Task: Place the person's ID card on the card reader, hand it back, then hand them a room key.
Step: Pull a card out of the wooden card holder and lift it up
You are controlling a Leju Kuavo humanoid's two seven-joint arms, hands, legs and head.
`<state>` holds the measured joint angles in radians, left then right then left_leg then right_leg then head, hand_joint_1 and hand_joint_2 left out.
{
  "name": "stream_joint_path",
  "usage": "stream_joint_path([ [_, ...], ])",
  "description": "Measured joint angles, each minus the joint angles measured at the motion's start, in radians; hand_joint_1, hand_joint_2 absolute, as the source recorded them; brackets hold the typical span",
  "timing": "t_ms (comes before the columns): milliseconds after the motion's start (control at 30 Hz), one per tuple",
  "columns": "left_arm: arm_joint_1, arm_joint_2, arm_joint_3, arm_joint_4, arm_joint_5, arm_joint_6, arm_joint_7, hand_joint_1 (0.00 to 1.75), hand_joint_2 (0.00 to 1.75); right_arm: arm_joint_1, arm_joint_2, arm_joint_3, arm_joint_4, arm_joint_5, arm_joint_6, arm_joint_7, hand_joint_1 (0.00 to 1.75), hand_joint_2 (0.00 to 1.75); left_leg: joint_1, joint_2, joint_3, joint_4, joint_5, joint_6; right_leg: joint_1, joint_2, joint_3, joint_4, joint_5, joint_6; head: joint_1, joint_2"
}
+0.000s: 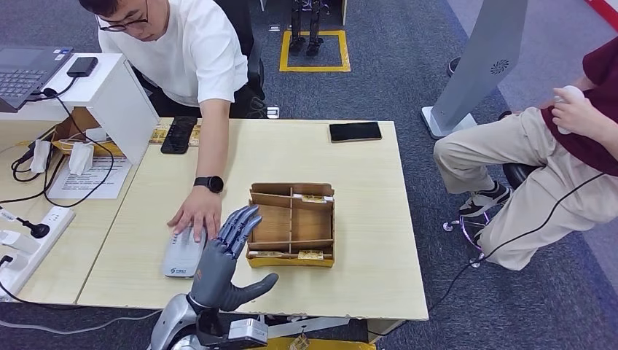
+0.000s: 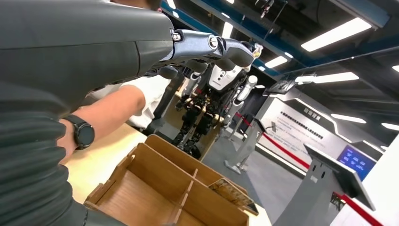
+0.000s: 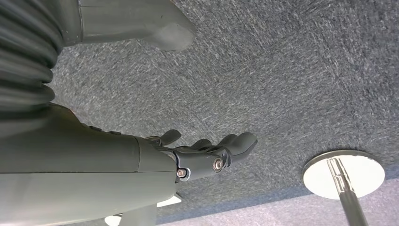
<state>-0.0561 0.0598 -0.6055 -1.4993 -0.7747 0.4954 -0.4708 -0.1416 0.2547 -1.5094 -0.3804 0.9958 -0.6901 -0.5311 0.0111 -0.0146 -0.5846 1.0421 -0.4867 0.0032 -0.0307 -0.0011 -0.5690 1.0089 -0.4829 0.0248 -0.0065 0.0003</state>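
Observation:
My left hand (image 1: 227, 257) is raised over the table's front edge, fingers spread and empty, between the card reader (image 1: 183, 253) and the wooden box (image 1: 291, 224). The grey card reader lies flat at the front left. A person's hand (image 1: 195, 213) with a black watch rests on its far end. I cannot make out an ID card under it. The wooden box has compartments with key cards (image 1: 310, 254) along its front and back slots. In the left wrist view my left hand (image 2: 207, 47) hovers above the wooden box (image 2: 164, 188). My right hand (image 3: 207, 150) hangs over the carpet, empty, fingers extended.
A black phone (image 1: 355, 131) lies at the table's far right and another dark device (image 1: 178, 134) at the far left. A power strip (image 1: 29, 240), cables and a laptop (image 1: 25, 69) are on the left. A second person (image 1: 554, 153) sits at the right.

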Motion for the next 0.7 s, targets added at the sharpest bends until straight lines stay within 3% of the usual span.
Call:
stream_joint_path([
  [700,-0.05,0.01,-0.041,0.097,-0.173,-0.039,0.142,0.0,1.75,0.009,0.0,0.034,0.001,-0.023,0.0,0.016,0.0,1.75,0.0,0.0,0.0,0.0,0.0,0.0,0.0,0.0,0.0,0.0,0.0,0.0,0.0,0.0],
])
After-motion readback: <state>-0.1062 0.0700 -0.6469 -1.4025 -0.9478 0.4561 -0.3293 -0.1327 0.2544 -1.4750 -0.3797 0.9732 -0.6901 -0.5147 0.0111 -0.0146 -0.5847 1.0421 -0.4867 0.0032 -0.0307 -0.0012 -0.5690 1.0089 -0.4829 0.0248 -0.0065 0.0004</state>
